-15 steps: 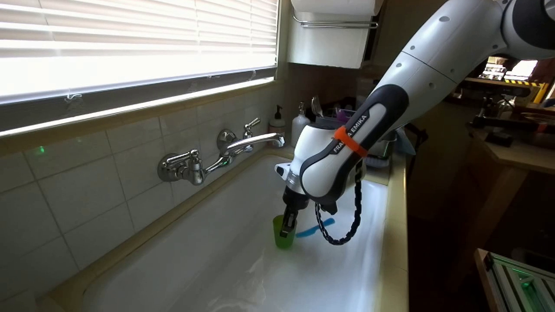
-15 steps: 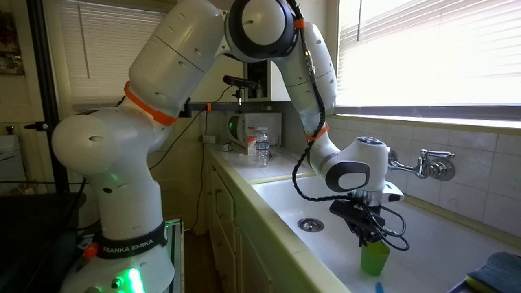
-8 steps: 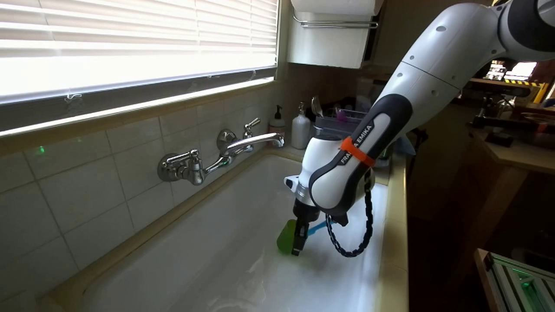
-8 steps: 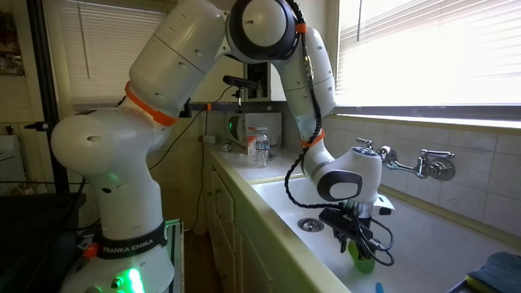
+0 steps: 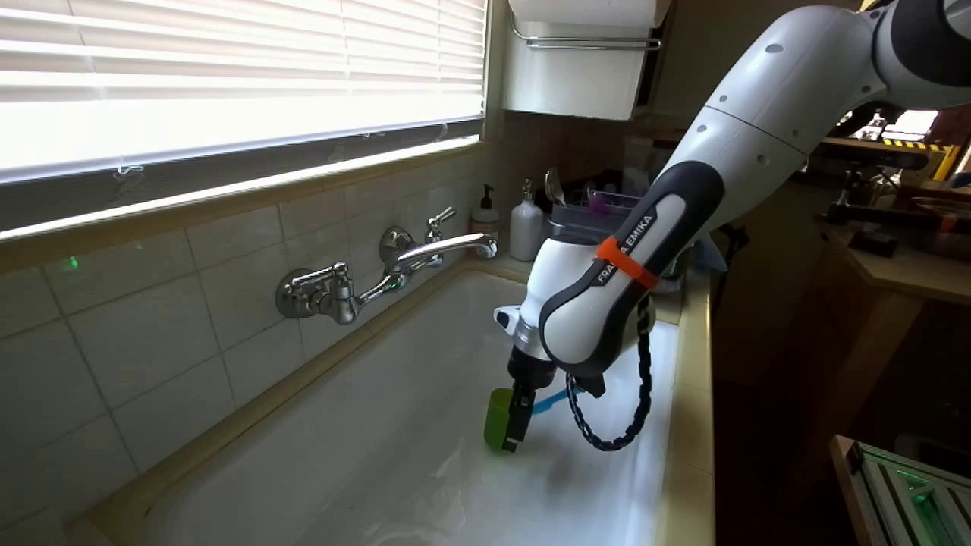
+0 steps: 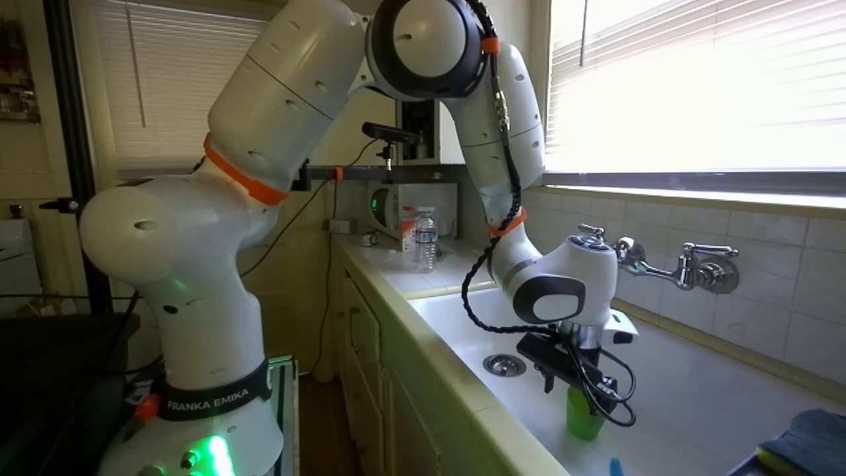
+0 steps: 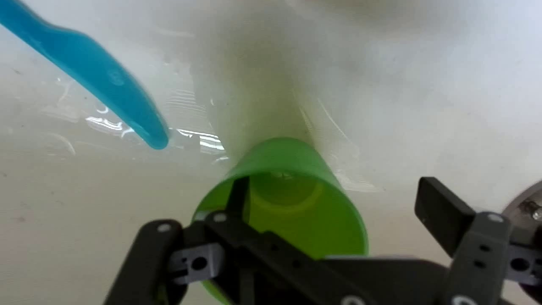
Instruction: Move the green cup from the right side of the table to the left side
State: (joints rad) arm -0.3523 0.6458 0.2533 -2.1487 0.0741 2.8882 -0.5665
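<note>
The green cup (image 7: 305, 207) stands about upright on the floor of the white sink basin that serves as the table (image 5: 394, 462). My gripper (image 7: 334, 184) is open around part of its rim. In the wrist view one finger (image 7: 238, 197) reaches inside the mouth, while the opposite finger (image 7: 440, 212) stays outside, a wide gap from the wall. Both exterior views show the cup (image 5: 497, 419) partly covered by my gripper; the cup (image 6: 583, 423) sits beneath the wrist hardware there. Whether the inner finger touches the wall I cannot tell.
A blue stick-like object (image 7: 106, 78) lies on the basin floor close to the cup. The drain (image 6: 504, 365) is on the outer finger's side. A chrome faucet (image 5: 447, 244) juts over the basin from the tiled wall. A dark sponge (image 6: 806, 439) appears in an exterior view.
One second ago the jaws were closed on the cup's wall; now they are spread. The arm has shifted lower and sideways. The cup tipped half a second ago and has since come upright.
</note>
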